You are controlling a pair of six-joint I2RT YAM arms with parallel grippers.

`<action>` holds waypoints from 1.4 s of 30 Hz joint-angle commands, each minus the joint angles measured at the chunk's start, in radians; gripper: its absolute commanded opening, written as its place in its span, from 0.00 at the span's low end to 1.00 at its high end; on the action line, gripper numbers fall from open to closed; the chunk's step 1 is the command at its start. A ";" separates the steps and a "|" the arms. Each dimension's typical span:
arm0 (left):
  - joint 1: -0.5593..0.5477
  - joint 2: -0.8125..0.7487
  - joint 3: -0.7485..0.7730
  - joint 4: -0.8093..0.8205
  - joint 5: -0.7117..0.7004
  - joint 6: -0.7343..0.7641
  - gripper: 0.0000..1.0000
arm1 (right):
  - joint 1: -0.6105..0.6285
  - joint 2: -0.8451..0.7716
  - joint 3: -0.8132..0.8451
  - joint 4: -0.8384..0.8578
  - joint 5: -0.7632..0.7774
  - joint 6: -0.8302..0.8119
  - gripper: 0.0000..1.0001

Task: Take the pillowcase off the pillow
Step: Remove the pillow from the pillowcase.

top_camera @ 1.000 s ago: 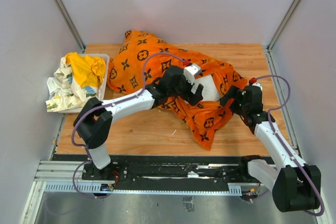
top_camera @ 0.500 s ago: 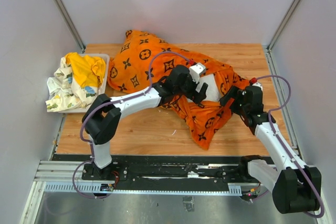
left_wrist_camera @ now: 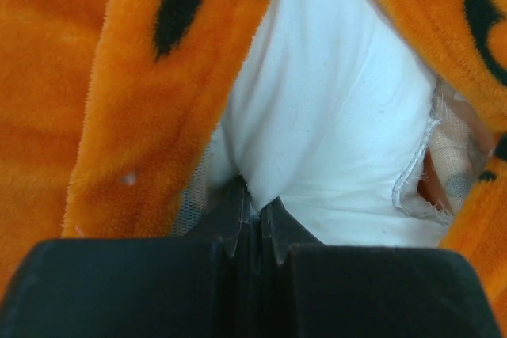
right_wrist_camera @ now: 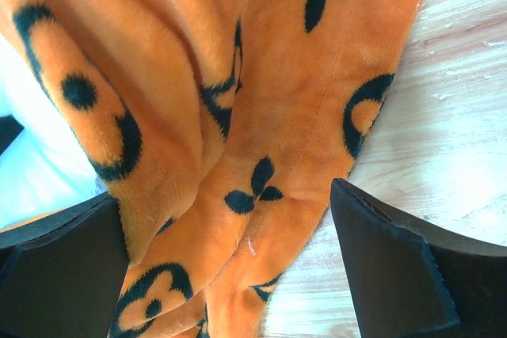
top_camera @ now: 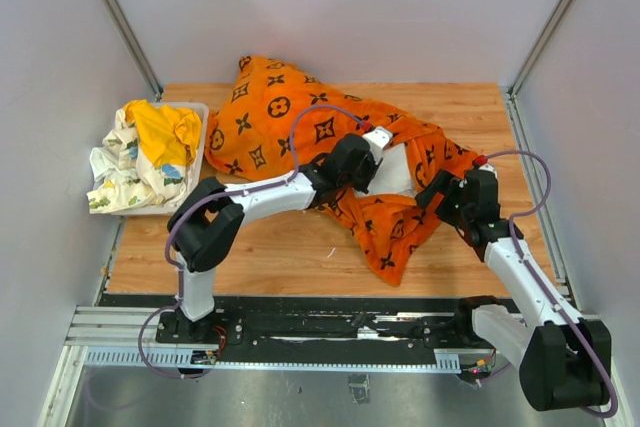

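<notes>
Pillowcase: The bright orange plush pillowcase [top_camera: 285,122], printed with black flowers and circles, sprawls across the wooden tabletop [top_camera: 260,247]. Its long axis runs from the upper left of the overhead frame down to the lower right.
Pillow: A patch of the plump white pillow [top_camera: 402,172] shows at the cover's open mouth, right of centre. The rest is buried inside.
Left gripper: The left gripper [left_wrist_camera: 255,210] is pressed together, pinching a fold of white pillow fabric, with orange plush on either side.
Right gripper: The right gripper [right_wrist_camera: 230,231] is spread wide over the loose orange hem at lower right, holding nothing. The pillow lies up and left of it.
Key relation: The left arm is nearer the pillow. Most of the cover stretches away from its pinch toward the upper left, so the pull likely runs along that axis.
Frame edge: A white tray [top_camera: 203,137] of crumpled cloths sits at far left.
</notes>
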 commanded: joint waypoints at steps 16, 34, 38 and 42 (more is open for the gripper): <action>0.107 -0.122 0.052 -0.073 -0.059 -0.057 0.00 | 0.484 -0.081 0.019 -0.049 0.267 -0.028 0.92; 0.107 -0.149 0.242 -0.199 -0.151 0.046 0.00 | 0.846 -0.009 0.000 -0.008 0.401 -0.032 0.93; 0.107 -0.144 0.280 -0.243 -0.269 0.079 0.00 | 0.845 -0.012 0.005 0.076 0.439 -0.091 0.82; 0.109 -0.149 0.306 -0.280 -0.308 0.084 0.00 | 0.845 0.053 0.038 0.126 0.437 -0.166 0.61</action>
